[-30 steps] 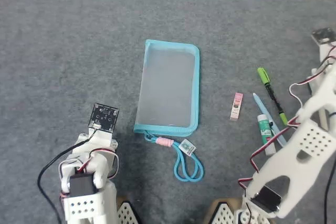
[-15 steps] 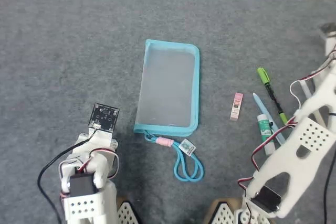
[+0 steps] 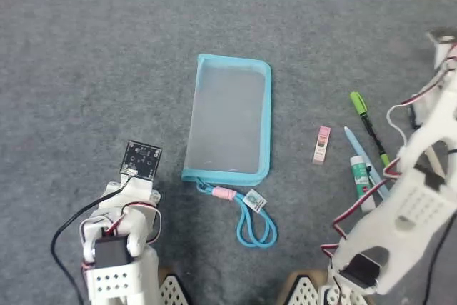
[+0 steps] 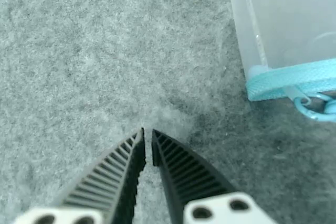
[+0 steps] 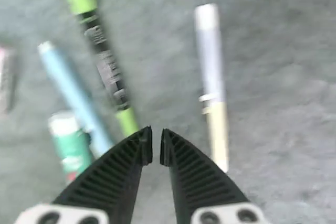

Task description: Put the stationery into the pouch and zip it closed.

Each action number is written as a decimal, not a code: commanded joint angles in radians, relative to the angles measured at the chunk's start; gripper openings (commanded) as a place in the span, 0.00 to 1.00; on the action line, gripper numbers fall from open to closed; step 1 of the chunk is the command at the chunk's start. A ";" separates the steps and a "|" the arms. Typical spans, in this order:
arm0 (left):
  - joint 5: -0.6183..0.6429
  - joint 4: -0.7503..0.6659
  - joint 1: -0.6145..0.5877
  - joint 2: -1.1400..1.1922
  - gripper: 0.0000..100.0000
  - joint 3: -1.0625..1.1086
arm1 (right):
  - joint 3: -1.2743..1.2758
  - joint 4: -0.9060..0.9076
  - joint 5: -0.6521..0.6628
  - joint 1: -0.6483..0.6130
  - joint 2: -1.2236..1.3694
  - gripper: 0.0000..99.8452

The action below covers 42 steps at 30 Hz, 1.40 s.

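Lying flat mid-table on the grey mat (image 3: 86, 55), the pouch (image 3: 230, 116) points its long axis away from the arms, strap (image 3: 255, 228) end toward them, tag (image 3: 255, 201) print unreadable; green pen (image 3: 369, 128), blue pen (image 3: 363, 158), glue stick (image 3: 361, 182), pink eraser (image 3: 322, 144) lie apart on its right; left gripper (image 4: 147, 135) and right gripper (image 5: 156, 136) both pinched together, holding nothing.

Pouch tag (image 3: 255, 201): print too small to read.
Glue stick (image 3: 362, 182): label print unreadable.
Green pen (image 5: 103, 59): barrel print blurred, unreadable.
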 commanded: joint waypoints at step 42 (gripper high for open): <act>-0.011 0.002 -0.006 -0.018 0.02 -0.005 | 0.695 -0.611 0.029 -0.116 -0.085 0.02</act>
